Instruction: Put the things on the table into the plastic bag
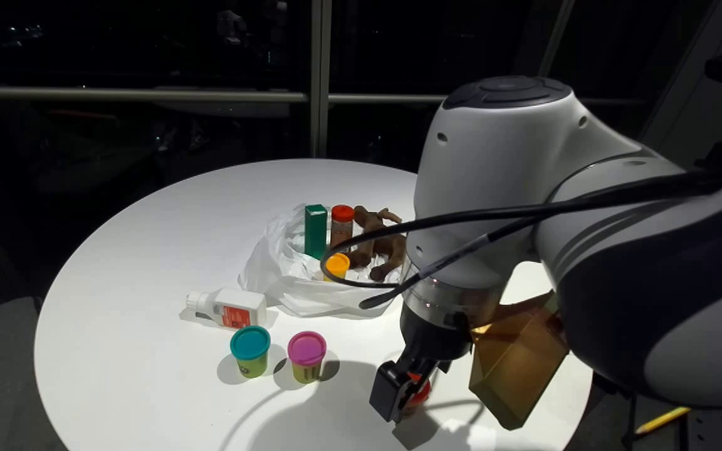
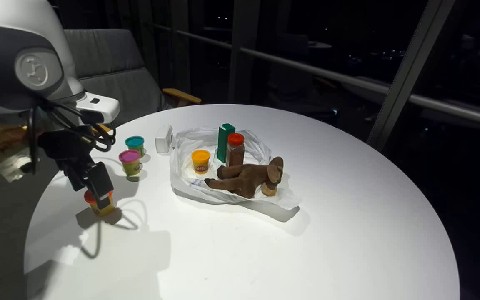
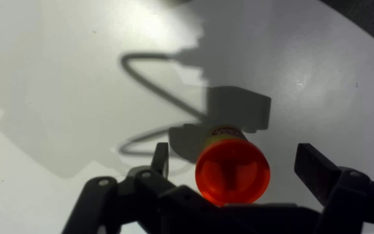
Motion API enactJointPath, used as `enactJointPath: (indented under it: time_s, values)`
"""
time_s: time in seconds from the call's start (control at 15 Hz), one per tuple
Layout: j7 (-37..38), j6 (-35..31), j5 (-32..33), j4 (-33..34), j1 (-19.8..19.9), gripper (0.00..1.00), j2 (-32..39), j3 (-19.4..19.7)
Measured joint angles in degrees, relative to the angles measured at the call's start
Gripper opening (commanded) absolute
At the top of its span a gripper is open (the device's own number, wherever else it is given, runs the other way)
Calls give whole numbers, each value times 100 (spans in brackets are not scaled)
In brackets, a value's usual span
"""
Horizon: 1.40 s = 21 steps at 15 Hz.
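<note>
My gripper (image 3: 232,157) is open in the wrist view, one finger on each side of a red-lidded tub (image 3: 235,178), with gaps on both sides. The tub stands upright on the table and also shows in both exterior views (image 1: 420,396) (image 2: 103,209), partly hidden by a finger. The white plastic bag (image 1: 292,300) lies spread open. In it are a green box (image 2: 226,141), a red-capped jar (image 2: 235,152), an orange-lidded tub (image 2: 201,161) and a brown plush toy (image 2: 244,179). Outside it are a teal-lidded tub (image 1: 251,352), a pink-lidded tub (image 1: 307,356) and a white bottle (image 1: 229,307) on its side.
The round white table (image 2: 327,233) has its edge close to the gripper. The bottle lies beside the bag, with the teal and pink tubs between it and the gripper. A grey chair (image 2: 111,62) stands behind the table. Black cables (image 1: 361,241) hang from the arm.
</note>
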<state>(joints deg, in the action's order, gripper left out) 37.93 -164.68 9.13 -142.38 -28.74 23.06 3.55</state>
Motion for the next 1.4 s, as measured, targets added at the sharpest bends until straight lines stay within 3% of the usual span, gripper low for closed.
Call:
enactJointPath:
  time_s: [0.13,0.2,0.27,0.67,1.13,1.4]
  values:
    - [0,0,5,115,-60,100,117,80]
    - [0,0,5,160,-73,75,168,104]
    - [0,0,5,203,-77,74,215,118]
    - [0,-1,5,325,-81,29,356,151]
    - [196,44,5,296,-313,24,160,452]
    - [199,693,6,538,-207,24,-294,458]
